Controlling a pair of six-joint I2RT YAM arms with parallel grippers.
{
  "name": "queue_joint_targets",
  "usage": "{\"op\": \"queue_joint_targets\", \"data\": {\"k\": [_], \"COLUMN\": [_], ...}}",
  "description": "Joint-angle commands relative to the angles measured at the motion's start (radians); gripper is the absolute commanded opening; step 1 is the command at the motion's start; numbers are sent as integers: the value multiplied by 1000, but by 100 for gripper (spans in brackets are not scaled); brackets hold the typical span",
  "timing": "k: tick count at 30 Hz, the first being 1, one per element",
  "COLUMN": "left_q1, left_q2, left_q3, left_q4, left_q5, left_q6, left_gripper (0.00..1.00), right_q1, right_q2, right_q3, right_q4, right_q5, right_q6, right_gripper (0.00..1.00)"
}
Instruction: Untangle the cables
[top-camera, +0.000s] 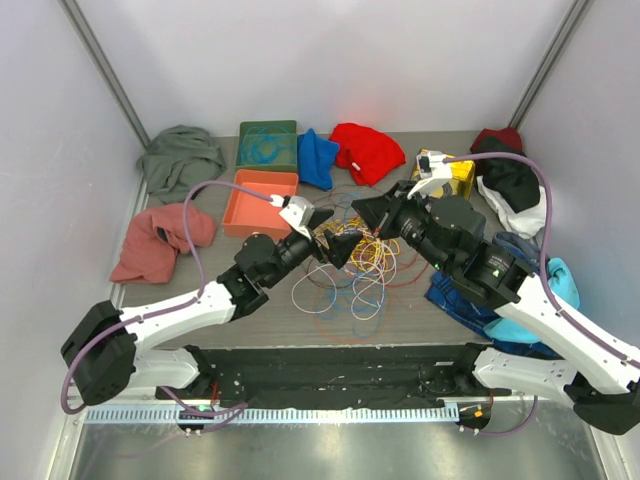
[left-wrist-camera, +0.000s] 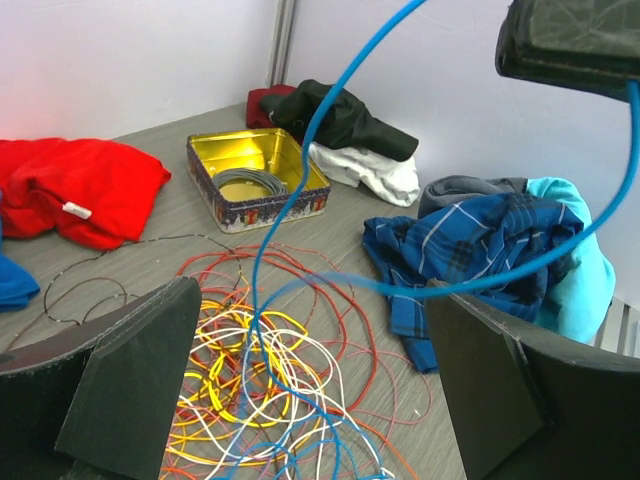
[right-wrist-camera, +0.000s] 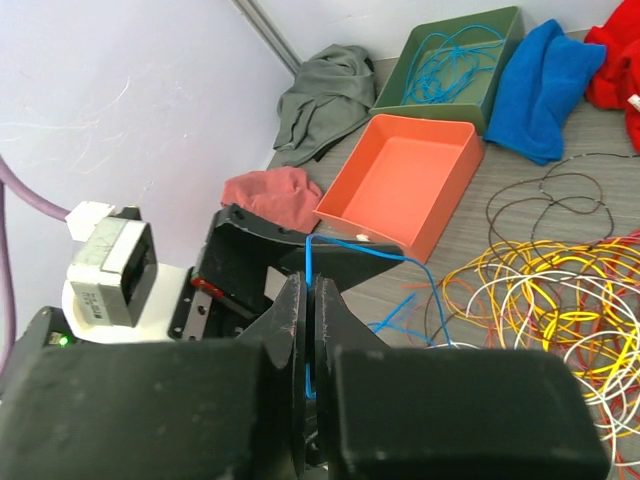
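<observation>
The cables (top-camera: 355, 270) lie in a tangled heap of yellow, orange, red, white, blue and dark loops at the table's middle, also in the left wrist view (left-wrist-camera: 260, 380) and the right wrist view (right-wrist-camera: 560, 300). My right gripper (right-wrist-camera: 309, 290) is shut on a blue cable (right-wrist-camera: 309, 262) and holds it above the heap (top-camera: 375, 212). The blue cable (left-wrist-camera: 290, 190) rises from the heap and loops between my left gripper's (left-wrist-camera: 310, 390) wide-open fingers (left-wrist-camera: 130, 380). My left gripper (top-camera: 335, 237) hovers just left of the right one.
An orange tray (top-camera: 260, 203) and a green tray (top-camera: 267, 145) holding blue wires stand at the back left. A gold tin (left-wrist-camera: 255, 178) with a grey coil is at the back right. Cloths lie all around: red (top-camera: 368, 150), blue (top-camera: 318, 158), grey (top-camera: 180, 158), plaid blue (left-wrist-camera: 470, 250).
</observation>
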Motion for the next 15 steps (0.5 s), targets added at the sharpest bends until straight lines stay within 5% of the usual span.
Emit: {"op": "queue_joint_targets", "data": {"k": [1,9,15], "left_q1": [-4,2,30], "left_q2": [26,99,112], "left_q3": [37,67,73], "left_q4": [114,108,93], "left_q5": [11,-57,-78], "left_q6": [15,34,0], "left_gripper": [100,93,63], "right_q1": [3,4,4], "right_q2": [7,-5,-37], "right_q3": [60,57,48], "right_q4": [62,77,74], "right_q5": [-45,-91,-84], "right_q6": [22,44,44], "right_gripper": [1,1,1]}}
